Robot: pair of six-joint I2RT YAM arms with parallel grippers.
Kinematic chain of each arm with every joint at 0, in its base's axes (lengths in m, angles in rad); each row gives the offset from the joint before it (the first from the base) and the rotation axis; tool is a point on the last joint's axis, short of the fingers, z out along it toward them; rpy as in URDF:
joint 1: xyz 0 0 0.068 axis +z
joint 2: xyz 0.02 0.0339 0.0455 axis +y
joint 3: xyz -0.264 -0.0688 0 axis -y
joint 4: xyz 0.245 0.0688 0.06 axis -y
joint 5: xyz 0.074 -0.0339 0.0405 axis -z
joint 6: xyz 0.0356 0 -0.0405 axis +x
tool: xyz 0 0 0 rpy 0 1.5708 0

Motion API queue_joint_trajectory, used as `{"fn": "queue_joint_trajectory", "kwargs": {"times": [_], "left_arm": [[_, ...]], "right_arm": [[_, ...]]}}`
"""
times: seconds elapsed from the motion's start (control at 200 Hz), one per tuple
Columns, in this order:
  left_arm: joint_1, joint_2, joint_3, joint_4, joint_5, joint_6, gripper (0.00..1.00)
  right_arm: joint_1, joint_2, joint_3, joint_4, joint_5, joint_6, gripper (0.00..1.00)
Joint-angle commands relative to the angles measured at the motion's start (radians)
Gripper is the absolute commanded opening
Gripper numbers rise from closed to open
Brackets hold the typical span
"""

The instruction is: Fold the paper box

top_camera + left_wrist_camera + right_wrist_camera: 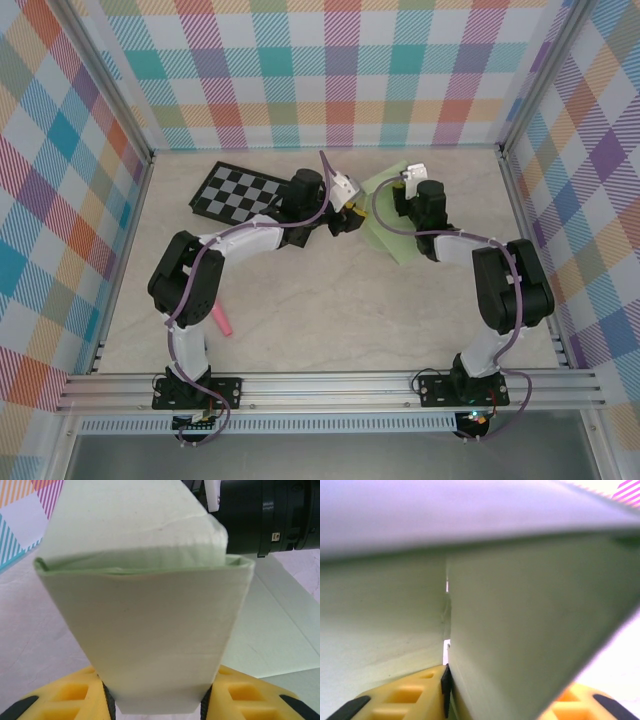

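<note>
Two end effectors meet at the paper box (395, 248), which lies toward the far middle of the tabletop (330, 320), just right of the checkerboard (235, 192) and well apart from a pink stick (222, 322) near the left arm's base.

The left end effector (157, 700) is clenched on a raised, doubled-over part of the card. The pale green panel fills the whole gap between its yellow fingers and rises away from them as a flattened sleeve with an open mouth. My reading is that this hold serves as an anchor, keeping one wall upright so the other arm can work a neighbouring flap against it.

The right end effector (495, 700) has card panels pressed close between and over its yellow fingers. Whether it is pinching the card or loose around it, I cannot tell.

From above, the arms cover much of the box, so that view gives the layout but little of the folds. The left wrist view adds the sleeve's open edge, the flat remainder of the sheet on the tabletop behind it, and the right arm's black wrist housing (265, 515) close by. The right wrist view adds a narrow slit of light where two panels meet at a crease.
</note>
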Motion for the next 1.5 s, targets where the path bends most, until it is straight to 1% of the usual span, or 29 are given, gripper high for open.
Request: {"fn": "queue_joint_trajectory", "kwargs": {"times": [0.0, 0.14, 0.28, 0.305, 0.39, 0.465, 0.52, 0.565, 0.65, 0.71, 0.74, 0.81, 0.88, 0.975, 1.065, 1.105, 1.15, 1.19, 1.255, 1.34, 1.415, 1.495], "left_arm": [[-0.032, -0.046, 0.007, -0.021, 0.109, 0.042, 0.32], [-0.024, -0.047, 0.027, -0.061, 0.098, 0.056, 0.32], [-0.014, -0.051, 0.022, -0.062, 0.092, 0.06, 0.32], [-0.013, -0.051, 0.022, -0.063, 0.091, 0.061, 0.32], [-0.006, -0.053, 0.024, -0.068, 0.089, 0.07, 0.32], [0.003, -0.053, 0.024, -0.072, 0.094, 0.075, 0.32], [0.011, -0.055, 0.026, -0.081, 0.099, 0.085, 0.32], [0.017, -0.056, 0.031, -0.098, 0.11, 0.1, 0.32], [0.034, -0.06, 0.032, -0.126, 0.129, 0.135, 0.32], [0.044, -0.062, 0.032, -0.135, 0.125, 0.143, 0.32], [0.05, -0.062, 0.032, -0.139, 0.125, 0.144, 0.32], [0.053, -0.066, 0.03, -0.143, 0.127, 0.144, 0.32], [0.054, -0.068, 0.028, -0.145, 0.127, 0.145, 0.32], [0.057, -0.073, 0.03, -0.16, 0.126, 0.16, 0.32], [0.066, -0.086, 0.027, -0.19, 0.143, 0.207, 0.32], [0.069, -0.094, 0.024, -0.204, 0.153, 0.235, 0.32], [0.071, -0.101, 0.018, -0.211, 0.151, 0.251, 0.32], [0.073, -0.106, 0.012, -0.211, 0.149, 0.253, 0.32], [0.074, -0.113, 0.006, -0.212, 0.161, 0.25, 0.32], [0.074, -0.119, -0.006, -0.181, 0.172, 0.212, 0.32], [0.073, -0.117, -0.02, -0.151, 0.182, 0.197, 0.32], [0.073, -0.11, -0.026, -0.129, 0.175, 0.176, 0.32]], "right_arm": [[-0.049, -0.015, -0.014, 0.071, -0.069, 0.0, 0.39], [-0.104, -0.049, -0.044, 0.064, -0.246, -0.045, 0.4], [-0.135, -0.091, -0.052, 0.024, -0.389, -0.13, 0.46], [-0.14, -0.1, -0.052, -0.021, -0.419, -0.147, 0.48], [-0.158, -0.124, -0.051, -0.087, -0.515, -0.205, 0.5], [-0.189, -0.145, -0.047, -0.154, -0.619, -0.245, 0.54], [-0.224, -0.16, -0.042, -0.21, -0.726, -0.274, 0.57], [-0.252, -0.172, -0.04, -0.255, -0.816, -0.297, 0.58], [-0.281, -0.2, -0.019, -0.392, -0.957, -0.402, 0.61], [-0.287, -0.216, 0.005, -0.481, -1.008, -0.463, 0.61], [-0.287, -0.221, 0.009, -0.496, -1.008, -0.469, 0.61], [-0.29, -0.234, -0.005, -0.446, -0.988, -0.434, 0.62], [-0.293, -0.238, 0.001, -0.446, -0.983, -0.421, 0.63], [-0.3, -0.245, 0.018, -0.524, -0.984, -0.471, 0.64], [-0.343, -0.269, 0.021, -0.609, -1.045, -0.537, 0.65], [-0.364, -0.284, 0.013, -0.617, -1.067, -0.554, 0.65], [-0.378, -0.302, 0.003, -0.6, -1.053, -0.541, 0.67], [-0.381, -0.312, -0.004, -0.559, -1.038, -0.5, 0.68], [-0.378, -0.312, -0.004, -0.468, -1.027, -0.366, 0.71], [-0.342, -0.304, -0.016, -0.338, -0.935, -0.148, 0.7], [-0.274, -0.319, -0.071, -0.233, -0.815, -0.065, 0.67], [-0.236, -0.327, -0.138, -0.134, -0.699, 0.008, 0.63]]}}
